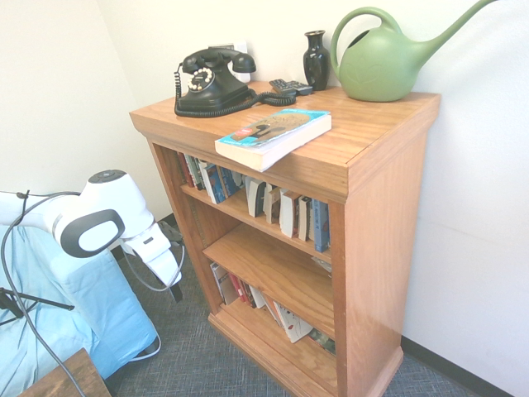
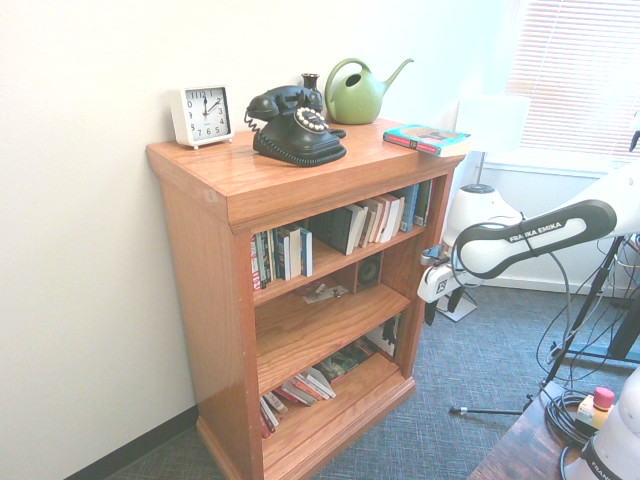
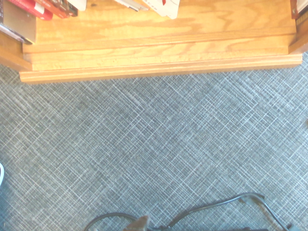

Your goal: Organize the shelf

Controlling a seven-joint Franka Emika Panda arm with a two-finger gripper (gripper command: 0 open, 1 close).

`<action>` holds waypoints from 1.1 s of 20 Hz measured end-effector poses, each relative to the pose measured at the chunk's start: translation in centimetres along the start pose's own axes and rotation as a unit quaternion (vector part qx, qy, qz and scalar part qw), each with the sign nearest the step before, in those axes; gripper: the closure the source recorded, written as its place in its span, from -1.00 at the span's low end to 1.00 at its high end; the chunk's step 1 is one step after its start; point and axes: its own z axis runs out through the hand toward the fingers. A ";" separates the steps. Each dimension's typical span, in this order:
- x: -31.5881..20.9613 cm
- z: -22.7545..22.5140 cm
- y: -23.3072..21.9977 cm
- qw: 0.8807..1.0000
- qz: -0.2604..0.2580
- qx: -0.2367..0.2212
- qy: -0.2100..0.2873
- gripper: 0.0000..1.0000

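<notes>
Second exterior view, gripper [image 2: 432,312] fingers apart, empty, beside shelf [image 2: 215,180]; pointing down

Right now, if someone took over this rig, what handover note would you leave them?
End effector: open, empty, pointing down in front of the shelf, above the carpet, touching nothing.
Shelf top: a book lies flat at the front edge, with a black telephone, dark vase, green watering can and white clock.
Top tier: books mostly upright. Middle tier: nearly bare. Bottom tier: books leaning or toppled.
Done: nothing evident.
Left: probably shelve the loose book and straighten the bottom tier.
</notes>
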 end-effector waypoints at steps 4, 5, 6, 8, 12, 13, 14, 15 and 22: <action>0.6 -0.2 0.2 1.000 -0.003 -0.003 0.009 -1.00; 1.2 -0.5 0.4 1.000 -0.006 -0.007 0.020 -1.00; 2.1 -0.8 0.8 0.999 -0.009 -0.013 0.033 -1.00; 4.0 -1.7 1.8 0.996 -0.022 -0.031 0.076 -1.00; 8.0 -4.7 4.3 0.980 -0.053 -0.077 0.174 -1.00; 8.7 -5.7 4.9 0.974 -0.060 -0.087 0.198 -1.00; 9.2 -6.6 5.4 0.968 -0.068 -0.099 0.221 -1.00; 9.7 -7.6 6.0 0.960 -0.077 -0.111 0.245 -1.00; 11.0 -14.8 7.2 0.887 -0.129 -0.179 0.407 -1.00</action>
